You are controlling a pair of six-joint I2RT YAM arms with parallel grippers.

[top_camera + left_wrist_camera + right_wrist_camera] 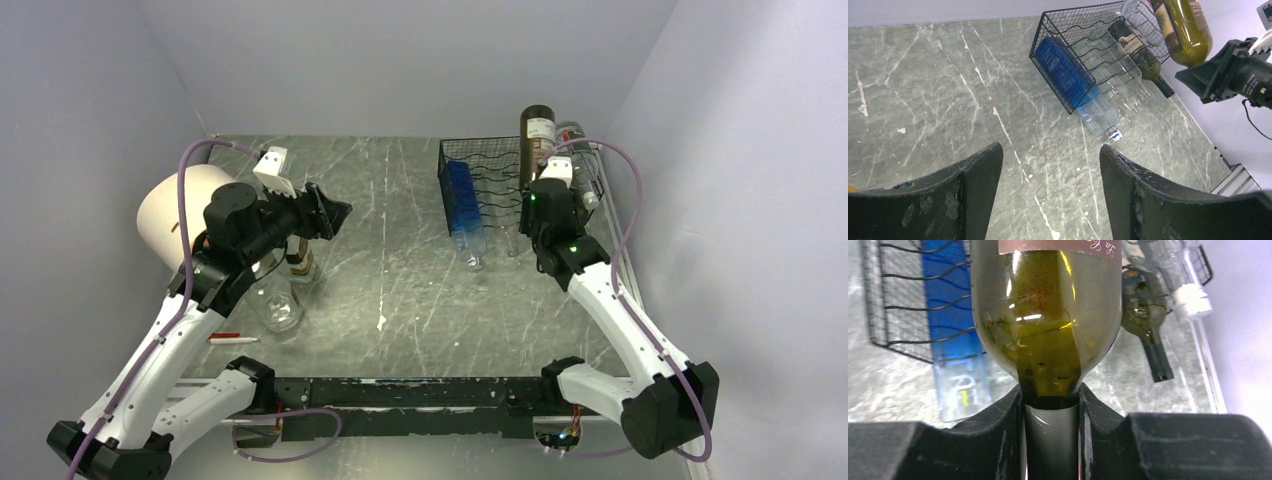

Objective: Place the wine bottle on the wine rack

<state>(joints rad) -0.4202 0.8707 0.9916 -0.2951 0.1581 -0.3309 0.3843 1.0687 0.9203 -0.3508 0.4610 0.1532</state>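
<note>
The wine bottle (pixel 537 133), olive-green glass with a pale label, is held by its neck in my right gripper (pixel 541 183), base pointing away, above the right end of the wine rack (pixel 480 150). In the right wrist view the fingers (pixel 1008 415) are shut on the grey-capped neck of the bottle (pixel 1048 320), with the rack's wires (pixel 898 305) to the left. My left gripper (pixel 1048 150) is open and empty over bare table, left of the rack (pixel 1074 22). The held bottle (pixel 1188 30) shows there at top right.
In the rack lie a blue plastic bottle (pixel 1068 75), a dark wine bottle (pixel 1143 57) and a clear bottle (pixel 1188 295) with a white cap. At the left stand a white roll (pixel 175 215), a glass jar (pixel 281 310) and a small brown bottle (pixel 301 262). A red pen (pixel 225 340) lies nearby.
</note>
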